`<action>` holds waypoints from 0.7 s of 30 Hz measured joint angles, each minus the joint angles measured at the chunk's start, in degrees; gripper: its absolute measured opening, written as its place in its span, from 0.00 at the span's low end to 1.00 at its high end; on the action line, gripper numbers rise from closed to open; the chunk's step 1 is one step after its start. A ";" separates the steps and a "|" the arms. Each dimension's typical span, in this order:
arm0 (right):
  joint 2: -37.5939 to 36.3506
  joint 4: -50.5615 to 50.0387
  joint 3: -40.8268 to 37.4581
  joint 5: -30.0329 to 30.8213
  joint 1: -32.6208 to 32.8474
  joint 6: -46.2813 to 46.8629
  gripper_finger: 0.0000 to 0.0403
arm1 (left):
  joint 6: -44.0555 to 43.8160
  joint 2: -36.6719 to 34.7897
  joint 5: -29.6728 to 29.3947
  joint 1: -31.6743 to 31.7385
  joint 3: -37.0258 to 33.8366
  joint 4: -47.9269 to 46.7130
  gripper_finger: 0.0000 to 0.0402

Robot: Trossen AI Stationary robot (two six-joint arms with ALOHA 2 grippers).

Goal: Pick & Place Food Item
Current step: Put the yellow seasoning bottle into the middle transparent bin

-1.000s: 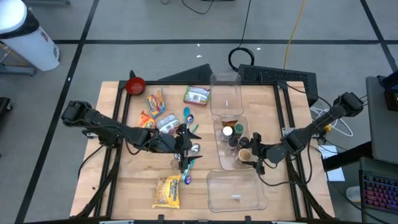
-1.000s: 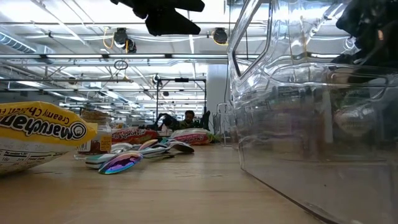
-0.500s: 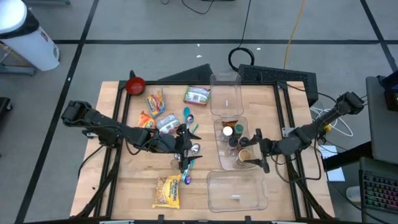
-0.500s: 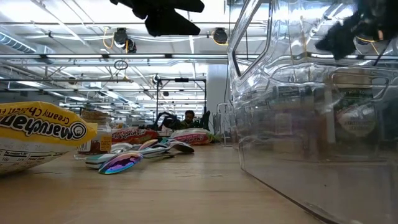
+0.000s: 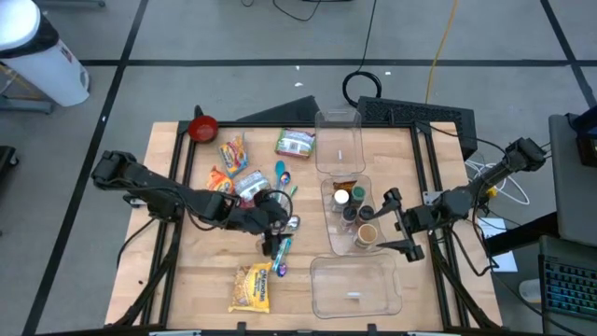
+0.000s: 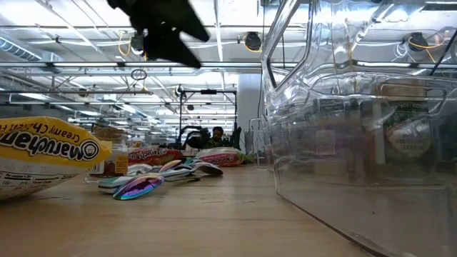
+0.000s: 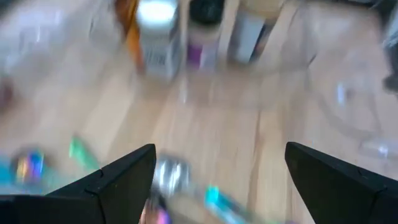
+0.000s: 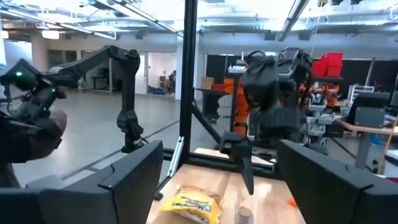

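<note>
Wooden surface point(image 5: 205, 271) carries everything, and the middle bin point(image 5: 348, 217), a clear tub holding small jars and a cup, serves as the landmark. A second clear bin point(image 5: 338, 140) sits just behind the middle one, and a third point(image 5: 353, 287), with nothing in it, just in front.

Left of the middle bin lies a scatter of spoons point(image 5: 282, 245), shiny and coloured. The left gripper point(image 5: 272, 217) hangs over that scatter, its jaws apart and holding nothing; its wrist view looks past both dark fingers point(image 7: 118, 177) to the spoons on the wood and to the jars beyond (heavily blurred).

The ramen pack point(image 5: 251, 287), yellow, lies flat on the surface, left of the front bin and nearer the front edge than the spoons; in the low view it fills the left foreground point(image 6: 43, 153). Farther left and behind the spoons are several snack packets point(image 5: 231, 159), a green-and-white pouch point(image 5: 295, 143) and, at the back left corner, a red bowl point(image 5: 202, 128).

The right gripper point(image 5: 399, 224) is just right of the middle bin, raised, jaws apart and holding nothing. Its wrist view looks across the surface at the left arm, with the yellow pack below.
</note>
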 joint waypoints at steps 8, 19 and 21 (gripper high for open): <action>2.86 2.44 0.02 0.00 -0.02 -0.17 0.76 | -7.22 -0.02 2.54 -4.79 0.94 -18.41 0.91; 4.81 2.59 0.02 0.04 -0.02 -0.28 0.76 | -9.85 6.14 2.67 -8.51 0.00 -20.50 0.91; 4.78 2.62 0.04 0.06 -0.02 -0.19 0.76 | -9.38 7.58 3.68 -8.49 0.00 -20.46 0.91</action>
